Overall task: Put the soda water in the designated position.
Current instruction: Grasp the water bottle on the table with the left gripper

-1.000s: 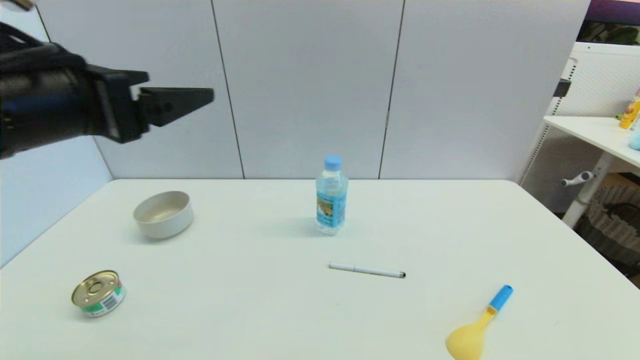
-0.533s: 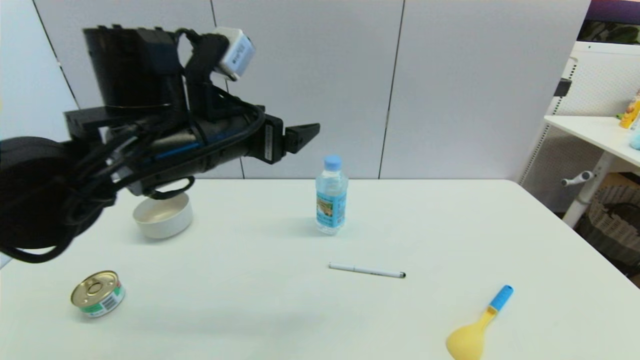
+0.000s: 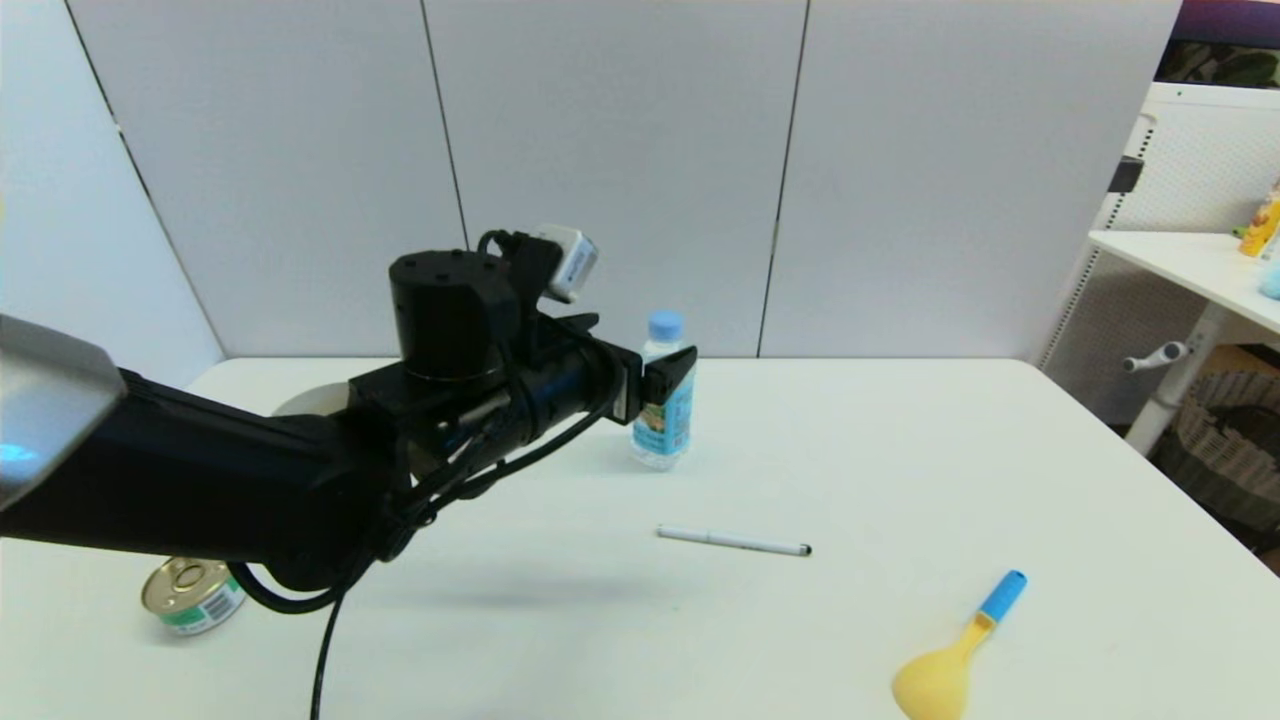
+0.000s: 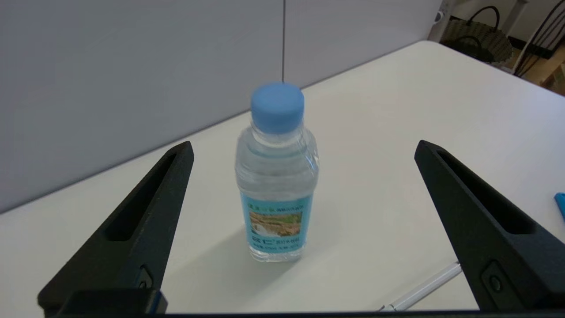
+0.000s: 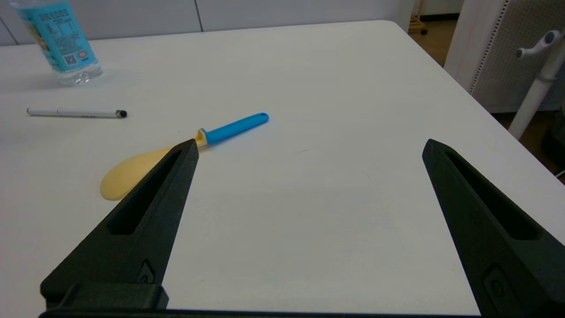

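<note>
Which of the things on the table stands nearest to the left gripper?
The soda water: it stands upright right ahead of the open left gripper. The pen, spoon, can and bowl lie farther off.

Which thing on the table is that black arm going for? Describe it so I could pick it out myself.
Look to the far middle of the white table, just ahead of the left pincer, open and level with it. There the soda water stands upright: a small clear bottle. Its light blue cap and blue picture label set it apart from the white pen lying nearer.
</note>
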You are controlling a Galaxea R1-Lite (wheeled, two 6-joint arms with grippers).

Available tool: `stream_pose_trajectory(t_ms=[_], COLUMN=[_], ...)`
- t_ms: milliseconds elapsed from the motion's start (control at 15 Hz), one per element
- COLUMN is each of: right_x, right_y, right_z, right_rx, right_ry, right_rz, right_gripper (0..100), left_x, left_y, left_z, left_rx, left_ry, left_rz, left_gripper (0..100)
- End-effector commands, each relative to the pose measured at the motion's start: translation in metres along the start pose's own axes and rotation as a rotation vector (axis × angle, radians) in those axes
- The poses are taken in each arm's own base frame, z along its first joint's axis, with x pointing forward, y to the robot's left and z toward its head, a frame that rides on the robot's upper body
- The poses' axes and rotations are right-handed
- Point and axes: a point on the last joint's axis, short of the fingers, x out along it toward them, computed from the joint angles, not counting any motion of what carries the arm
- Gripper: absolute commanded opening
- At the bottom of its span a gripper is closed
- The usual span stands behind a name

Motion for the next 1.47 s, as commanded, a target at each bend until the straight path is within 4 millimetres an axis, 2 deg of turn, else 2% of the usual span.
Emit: stream_pose_trajectory(t_ms=[67,667,867,1267,1467], right_x=[0.000,0.000,0.000,0.000,0.000], right_y=[0.000,0.000,0.000,0.000,0.000], right_z=[0.000,0.000,0.000,0.000,0.000], right_rx=[-0.001,0.001,0.001,0.001,0.001], right_ry=[0.001,0.001,0.001,0.001,0.001], right_rz=[-0.001,0.001,0.001,0.001,-0.001], right_gripper=[100,100,100,100,100], left_x=[0.010,0.046,0.059,0.069,0.073], left_y=[-0.001,-0.001,-0.001,-0.001,0.001], left_z=[-0.027,-0.076,-0.076,-0.081,-0.081], left_rx=[-0.003,-0.015,-0.015,-0.035,-0.035], left_ry=[0.027,0.024,0.001,-0.001,-0.007], left_rz=[-0.003,-0.004,-0.006,-0.002,0.064], left_gripper=[100,100,100,100,100])
